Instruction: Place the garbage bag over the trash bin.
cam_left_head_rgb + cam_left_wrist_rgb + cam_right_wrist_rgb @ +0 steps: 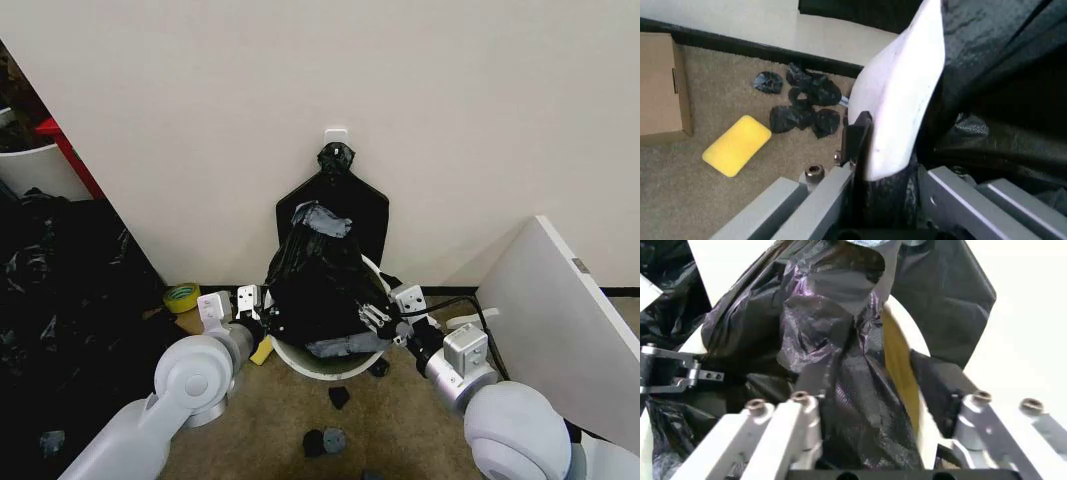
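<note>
Two tools, left tool (262, 318) pinching garbage bag (318, 285) at trash bin (330, 362) rim, right tool closing on the bag, yellow sponge (737, 145), black scraps (803, 105) nearby.

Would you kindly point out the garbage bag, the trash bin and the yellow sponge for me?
garbage bag (318, 285): head view, on its crinkled black middle.
trash bin (903, 90): left wrist view, on its pale outer wall.
yellow sponge (737, 145): left wrist view, on its flat top face.

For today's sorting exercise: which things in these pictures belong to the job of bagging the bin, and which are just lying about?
Belonging to the job:
garbage bag
trash bin
left end effector at the bin's rim
right end effector at the bag

Lying about:
yellow sponge
tape roll
black plastic scraps
cardboard box
</note>
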